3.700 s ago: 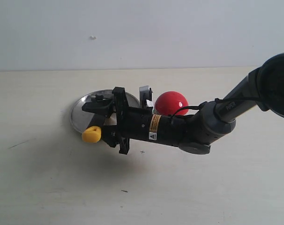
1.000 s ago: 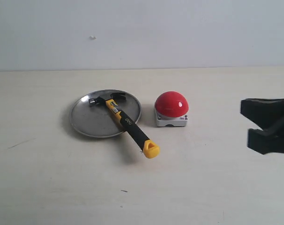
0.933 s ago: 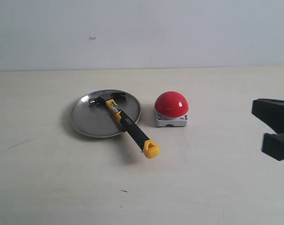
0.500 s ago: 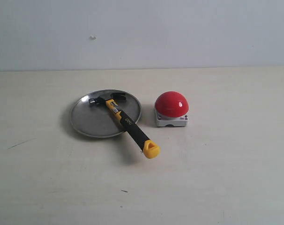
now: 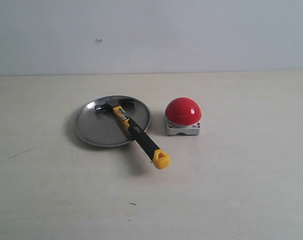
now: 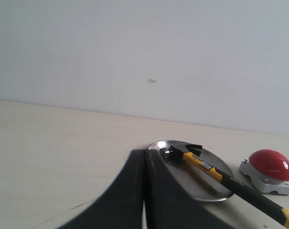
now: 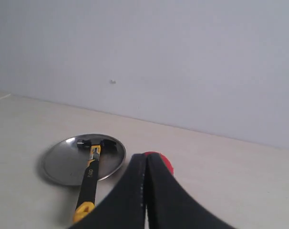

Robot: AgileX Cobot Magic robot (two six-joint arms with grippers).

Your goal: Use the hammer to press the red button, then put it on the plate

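Hammer (image 5: 134, 131) laid on the plate (image 5: 89, 134); placing step judged done.
Its head is seen inside the plate and its yellow butt past the rim, well ahead of the fingers of the left gripper (image 6: 144, 157) and right gripper (image 7: 146, 160), which are closed on nothing. The red button (image 5: 183, 111) stands just beside the plate. No further move seems needed. A pale matt table (image 5: 231, 190) and a plain wall (image 5: 191, 35) are seen.

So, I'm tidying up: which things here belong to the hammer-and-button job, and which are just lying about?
Job: hammer, red button, plate.
Lying about: only a dark speck on the table.
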